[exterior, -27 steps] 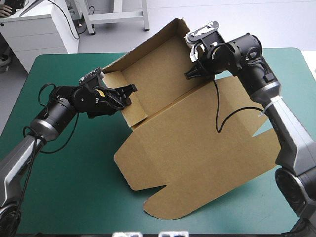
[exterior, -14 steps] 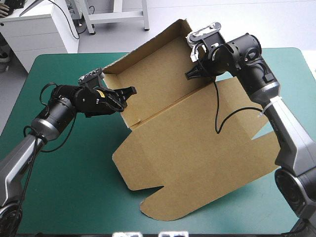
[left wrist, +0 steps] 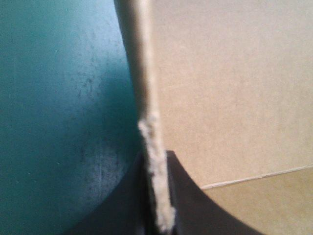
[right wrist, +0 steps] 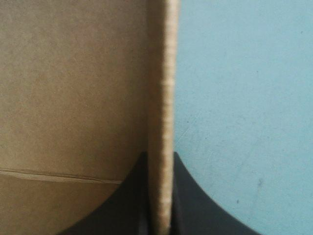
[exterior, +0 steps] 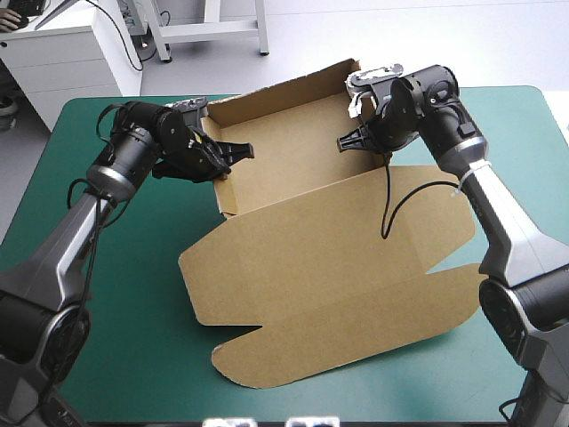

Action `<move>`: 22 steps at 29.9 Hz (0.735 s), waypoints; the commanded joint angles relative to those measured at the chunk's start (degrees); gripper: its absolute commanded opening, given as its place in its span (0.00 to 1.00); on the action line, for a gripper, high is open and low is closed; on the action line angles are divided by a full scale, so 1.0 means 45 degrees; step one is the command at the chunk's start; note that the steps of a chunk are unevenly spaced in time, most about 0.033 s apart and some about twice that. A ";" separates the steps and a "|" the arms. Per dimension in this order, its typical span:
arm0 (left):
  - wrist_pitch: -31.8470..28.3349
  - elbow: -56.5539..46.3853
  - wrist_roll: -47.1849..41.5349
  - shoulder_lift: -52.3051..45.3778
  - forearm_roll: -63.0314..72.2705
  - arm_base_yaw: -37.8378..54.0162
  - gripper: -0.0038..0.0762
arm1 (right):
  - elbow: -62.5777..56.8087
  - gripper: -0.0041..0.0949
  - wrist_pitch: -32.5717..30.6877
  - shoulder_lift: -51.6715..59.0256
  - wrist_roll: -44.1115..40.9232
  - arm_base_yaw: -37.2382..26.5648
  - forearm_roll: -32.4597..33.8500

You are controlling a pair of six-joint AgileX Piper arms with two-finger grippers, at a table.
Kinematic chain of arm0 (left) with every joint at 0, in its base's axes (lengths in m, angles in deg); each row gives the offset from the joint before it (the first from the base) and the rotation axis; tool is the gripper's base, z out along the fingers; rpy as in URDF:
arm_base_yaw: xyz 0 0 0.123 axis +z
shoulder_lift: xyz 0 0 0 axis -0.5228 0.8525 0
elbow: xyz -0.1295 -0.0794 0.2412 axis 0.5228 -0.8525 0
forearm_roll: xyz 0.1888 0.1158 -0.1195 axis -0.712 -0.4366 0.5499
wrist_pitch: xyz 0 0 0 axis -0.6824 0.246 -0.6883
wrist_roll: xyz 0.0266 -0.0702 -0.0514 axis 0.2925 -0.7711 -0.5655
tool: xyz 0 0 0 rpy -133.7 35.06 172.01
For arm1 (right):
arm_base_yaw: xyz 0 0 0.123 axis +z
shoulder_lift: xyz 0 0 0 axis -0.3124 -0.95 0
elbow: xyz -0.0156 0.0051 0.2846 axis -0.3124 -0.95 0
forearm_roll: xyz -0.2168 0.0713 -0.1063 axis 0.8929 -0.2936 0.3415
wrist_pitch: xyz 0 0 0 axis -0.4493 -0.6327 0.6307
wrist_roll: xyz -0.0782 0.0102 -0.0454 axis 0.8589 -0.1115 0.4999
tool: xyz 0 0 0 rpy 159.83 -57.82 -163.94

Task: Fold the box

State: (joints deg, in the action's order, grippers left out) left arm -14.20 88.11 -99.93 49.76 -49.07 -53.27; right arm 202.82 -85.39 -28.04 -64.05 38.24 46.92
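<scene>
The brown box point(exterior: 329, 258) is held up over the middle of the teal-green table, its far part a tray with raised walls, its wide lid flat toward the front. My left gripper point(exterior: 233, 157) is shut on the tray's left side wall. In the left wrist view the wall's edge point(left wrist: 146, 98) runs straight out from between the black fingers point(left wrist: 183, 196). My right gripper point(exterior: 348, 140) is shut on the tray's right side wall; the right wrist view has that wall's edge point(right wrist: 164, 98) clamped between its fingers point(right wrist: 188, 196), brown board on one side and teal-green cover on the other.
The teal-green cover point(exterior: 124, 294) lies bare to the left of the lid and along the front edge. The box's back wall point(exterior: 284, 89) stands near the table's far edge. The lid's front flap point(exterior: 267, 369) reaches close to the front edge.
The tilted box has come partly level, still held above the table. The left gripper moved slightly toward the far edge and the right one down and toward the front, staying on the side walls. The lid slid left and forward.
</scene>
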 commanded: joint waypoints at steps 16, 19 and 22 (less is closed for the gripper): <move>0.1875 0.2660 0.0644 0.3174 0.1351 -0.0084 0.04 | -0.2212 0.02 -0.0070 -0.1166 -0.0289 -0.0599 -0.1287; 0.1875 0.2660 0.0644 0.3262 0.1371 -0.0084 0.04 | -0.2504 0.02 -0.0070 -0.1231 -0.0292 -0.0627 -0.1287; 0.1875 0.2660 0.1059 0.3262 0.1371 -0.0084 0.04 | -0.2530 0.02 -0.0070 -0.1251 -0.0292 -0.0627 -0.1326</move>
State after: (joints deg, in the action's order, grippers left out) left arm -8.36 98.04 -96.59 68.30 -46.50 -53.16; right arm 190.51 -83.81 -36.61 -66.19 35.30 43.08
